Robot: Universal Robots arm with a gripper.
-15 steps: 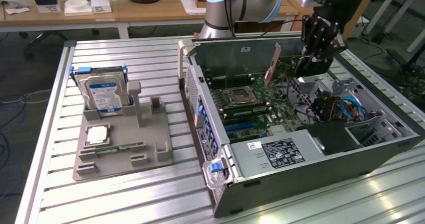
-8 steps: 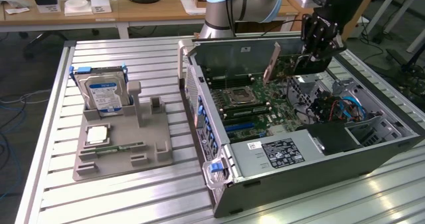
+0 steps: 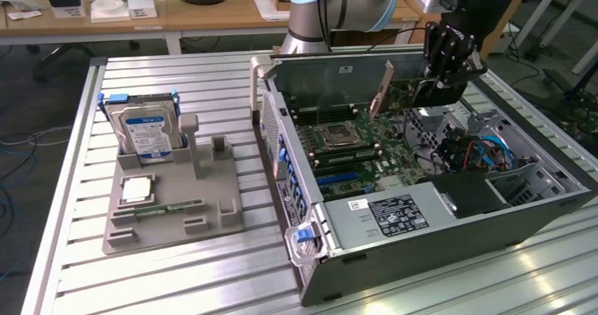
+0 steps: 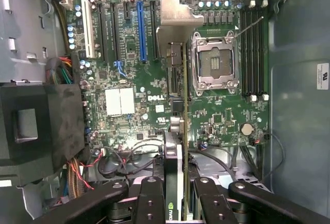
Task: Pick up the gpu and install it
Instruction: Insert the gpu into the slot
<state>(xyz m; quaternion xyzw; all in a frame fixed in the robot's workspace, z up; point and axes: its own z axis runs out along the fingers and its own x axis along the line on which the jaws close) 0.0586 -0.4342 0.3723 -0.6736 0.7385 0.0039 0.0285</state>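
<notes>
Tool (image 3: 441, 77) clamped on the gpu (image 3: 400, 91), card held edge-down over the motherboard (image 3: 374, 143) inside the open case (image 3: 467, 224) on the worktop (image 3: 187, 273), clear of the expansion slots (image 4: 139, 31), presumably so its connector edge faces them.

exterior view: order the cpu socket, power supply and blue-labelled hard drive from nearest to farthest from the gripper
From the gripper, holding the gpu over the case:
1. cpu socket, on the motherboard below.
2. power supply, at the case's near end.
3. hard drive, upright in the grey holder, exterior view's left.
</notes>
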